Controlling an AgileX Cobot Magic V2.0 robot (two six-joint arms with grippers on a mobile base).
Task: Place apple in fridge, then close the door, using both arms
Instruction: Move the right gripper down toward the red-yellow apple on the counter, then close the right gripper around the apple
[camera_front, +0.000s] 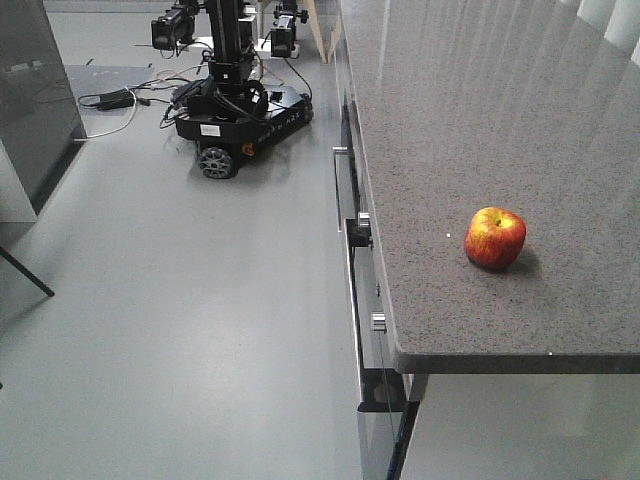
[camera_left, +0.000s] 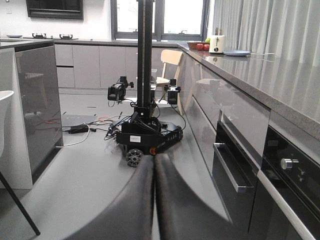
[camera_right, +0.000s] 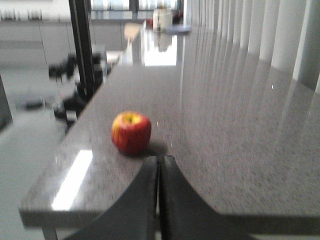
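Note:
The apple (camera_front: 495, 238), red with a yellow patch at the stem, rests on the grey speckled counter (camera_front: 470, 110) near its front corner. In the right wrist view the apple (camera_right: 131, 131) lies just beyond my right gripper (camera_right: 159, 159) and a little to its left, apart from it. That gripper is shut and holds nothing. My left gripper (camera_left: 154, 157) is also shut and empty, held above counter height over the floor beside the counter's drawers. A dark grey panel (camera_left: 37, 110) with a white side stands at the left. I cannot tell if it is the fridge or its door.
A wheeled black robot base (camera_front: 235, 120) with a tall mast (camera_left: 145, 60) stands on the floor ahead, with cables (camera_front: 115, 100) trailing to its left. Drawer handles (camera_front: 352, 235) and an oven front (camera_left: 295, 170) line the counter's side. A thin black leg (camera_front: 25, 272) slants in at the left.

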